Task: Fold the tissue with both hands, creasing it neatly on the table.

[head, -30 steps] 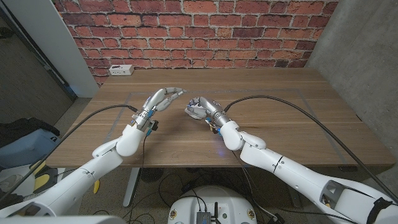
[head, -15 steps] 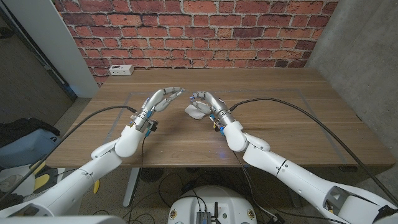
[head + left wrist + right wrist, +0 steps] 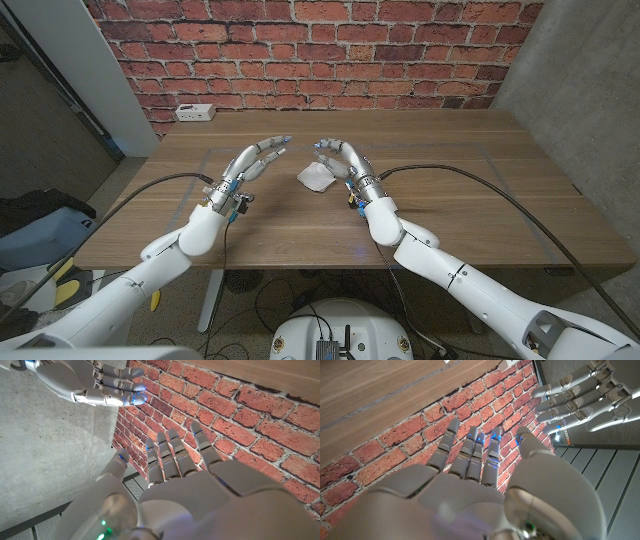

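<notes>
Folded tissue on the table, both hands lifted off it

The tissue lies as a small white wad mid-table, at about 8 o'clock just beside the right hand and 3 o'clock of the left hand. Both hands hover with fingers spread, holding nothing. To crease well, I would lower both palms squarely, press flat, then smooth outward along the fold.
</notes>
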